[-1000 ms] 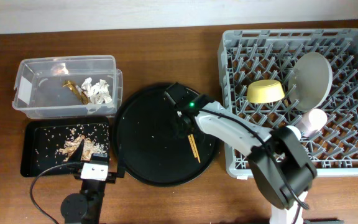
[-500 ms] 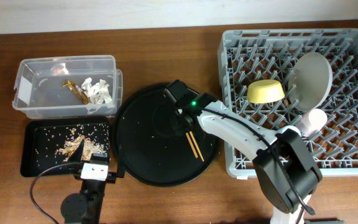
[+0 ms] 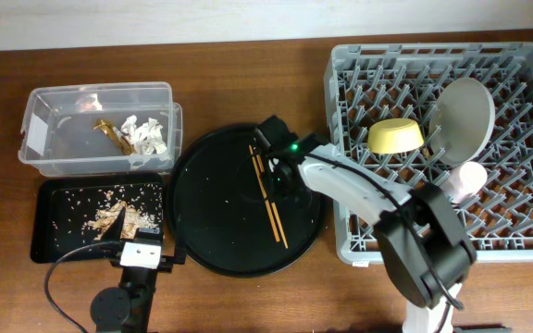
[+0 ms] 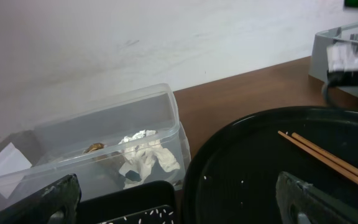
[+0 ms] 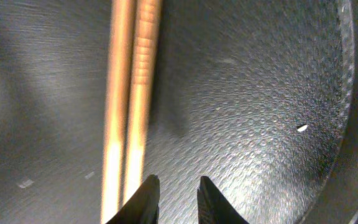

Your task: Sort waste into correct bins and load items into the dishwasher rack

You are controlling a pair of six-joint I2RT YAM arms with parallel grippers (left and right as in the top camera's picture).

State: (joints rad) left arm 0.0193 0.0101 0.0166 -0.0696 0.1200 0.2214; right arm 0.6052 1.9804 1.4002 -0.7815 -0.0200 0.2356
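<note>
Two wooden chopsticks (image 3: 268, 196) lie side by side on the round black tray (image 3: 211, 217). My right gripper (image 3: 279, 188) hovers just to their right. In the right wrist view its tips (image 5: 176, 193) stand a narrow gap apart with only tray between them, and the chopsticks (image 5: 129, 93) lie just left of the left finger. My left gripper (image 4: 179, 208) is wide open and holds nothing, well above the shallow black tray (image 3: 63, 217) with food leftovers (image 3: 114, 217). The clear box (image 3: 44, 139) holds paper scraps (image 3: 144, 134) and the wrapper (image 3: 109, 132).
The grey dishwasher rack (image 3: 526, 236) at the right holds the pale plate (image 3: 465, 116), the yellow bowl (image 3: 396, 136) and the pink cup (image 3: 470, 178). My right arm reaches from the rack's front corner across the round tray. The left wrist view also shows the chopsticks (image 4: 328, 158).
The right gripper's jaws have narrowed and it has shifted slightly right. The chopsticks, mostly hidden under it before, now lie mostly exposed to its left.
</note>
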